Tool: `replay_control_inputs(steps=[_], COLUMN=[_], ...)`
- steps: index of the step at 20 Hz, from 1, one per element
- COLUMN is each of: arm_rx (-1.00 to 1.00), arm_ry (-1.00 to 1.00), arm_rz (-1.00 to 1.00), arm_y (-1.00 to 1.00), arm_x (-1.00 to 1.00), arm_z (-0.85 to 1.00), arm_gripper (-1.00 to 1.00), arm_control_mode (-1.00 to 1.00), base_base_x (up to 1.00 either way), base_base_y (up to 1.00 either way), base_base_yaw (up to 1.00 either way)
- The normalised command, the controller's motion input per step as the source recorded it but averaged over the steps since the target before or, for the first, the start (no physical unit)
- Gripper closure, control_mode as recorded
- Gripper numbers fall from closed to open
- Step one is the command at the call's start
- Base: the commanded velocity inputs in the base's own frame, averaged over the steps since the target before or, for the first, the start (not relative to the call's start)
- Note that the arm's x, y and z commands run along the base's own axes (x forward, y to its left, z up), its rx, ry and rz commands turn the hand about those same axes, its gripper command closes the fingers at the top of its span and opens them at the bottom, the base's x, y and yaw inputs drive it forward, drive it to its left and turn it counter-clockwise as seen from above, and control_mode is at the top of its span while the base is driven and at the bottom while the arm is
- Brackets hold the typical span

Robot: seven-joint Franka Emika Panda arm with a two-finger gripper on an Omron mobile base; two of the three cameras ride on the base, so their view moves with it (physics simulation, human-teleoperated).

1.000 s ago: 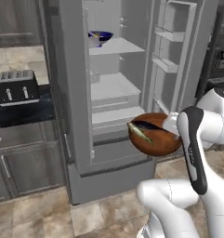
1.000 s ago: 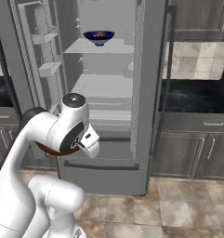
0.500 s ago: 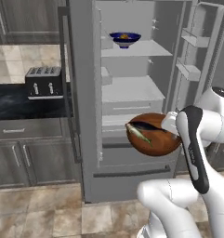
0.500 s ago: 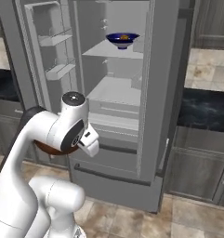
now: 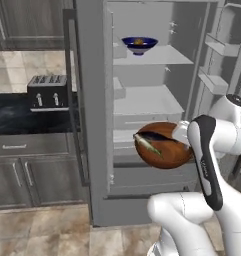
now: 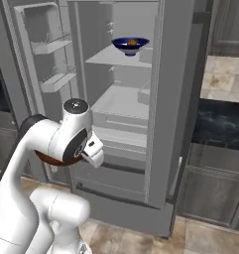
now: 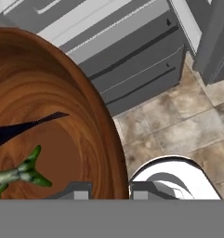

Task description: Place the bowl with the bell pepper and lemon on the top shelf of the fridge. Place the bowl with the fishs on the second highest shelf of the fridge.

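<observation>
**One wooden bowl in the grip, one blue bowl on the top shelf**

The gripper [image 7: 107, 191] pinches the rim of the bowl with the fishs [image 5: 163, 145], jaws nearly shut, one finger [image 7: 76, 190] inside and one outside. Two fishs [image 5: 149, 142] lie in it, one dark, one green. At twelve o'clock from it, in the open fridge [image 5: 94, 150], one blue bowl [image 5: 139, 44] sits on the top shelf [image 5: 159, 56]. One toaster [image 5: 48, 92] stands at nine o'clock.
</observation>
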Motion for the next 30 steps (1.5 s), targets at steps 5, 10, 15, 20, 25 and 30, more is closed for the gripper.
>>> replay_control_inputs(steps=[5,10,15,20,25,30], arm_rx=[0.00,0.00,0.00,0.00,0.00,0.00], arm_ry=[0.00,0.00,0.00,0.00,0.00,0.00], arm_rz=[0.00,0.00,0.00,0.00,0.00,-0.04], arm_y=[0.00,0.00,0.00,0.00,0.00,-0.13], arm_x=[0.00,0.00,0.00,0.00,0.14,0.92], arm_z=[0.00,0.00,0.00,0.00,-0.04,-0.48], arm_gripper=[1.00,1.00,1.00,1.00,1.00,1.00], arm_control_mode=[1.00,1.00,1.00,1.00,-1.00,-1.00], base_base_x=[0.63,0.71,0.73,0.75,0.52,0.00], base_base_y=[0.16,0.13,0.11,0.02,0.00,0.00], base_base_yaw=[0.00,0.00,0.00,0.00,0.00,0.00])
